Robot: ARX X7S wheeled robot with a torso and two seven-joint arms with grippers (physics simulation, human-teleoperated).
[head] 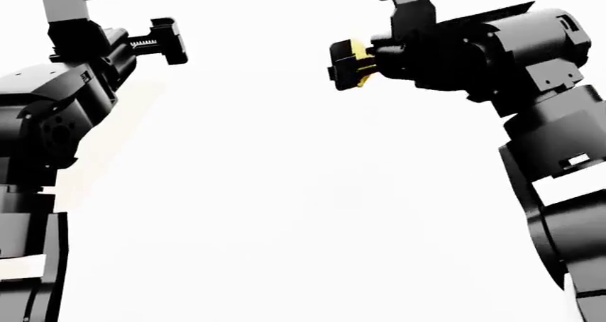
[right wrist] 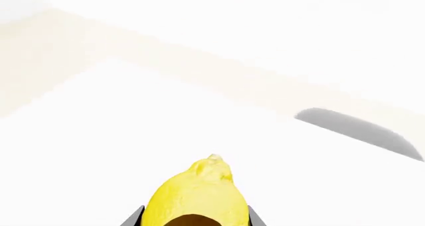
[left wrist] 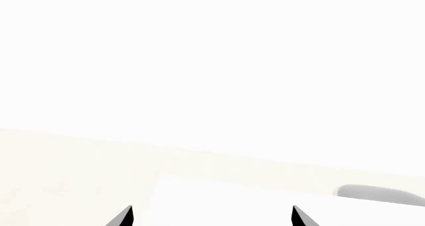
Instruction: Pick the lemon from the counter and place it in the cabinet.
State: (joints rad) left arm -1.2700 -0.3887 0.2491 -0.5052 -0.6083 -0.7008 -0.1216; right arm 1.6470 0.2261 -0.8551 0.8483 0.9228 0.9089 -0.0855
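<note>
The yellow lemon [right wrist: 198, 193] sits between the jaws of my right gripper [right wrist: 194, 217], which is shut on it. In the head view the lemon [head: 359, 52] shows as a yellow sliver in my right gripper [head: 347, 64], held up high at the upper right. My left gripper [head: 163, 42] is raised at the upper left, open, with nothing between its fingertips [left wrist: 124, 217]. The floor beyond the white counter [right wrist: 59, 47] shows as a pale band in the right wrist view. The cabinet is not recognisable in these washed-out views.
Almost everything around is blank white. A grey shadow patch [right wrist: 362, 130] lies beyond the far edge of the white surface ahead of the right gripper, and a similar grey patch [left wrist: 381, 193] shows in the left wrist view.
</note>
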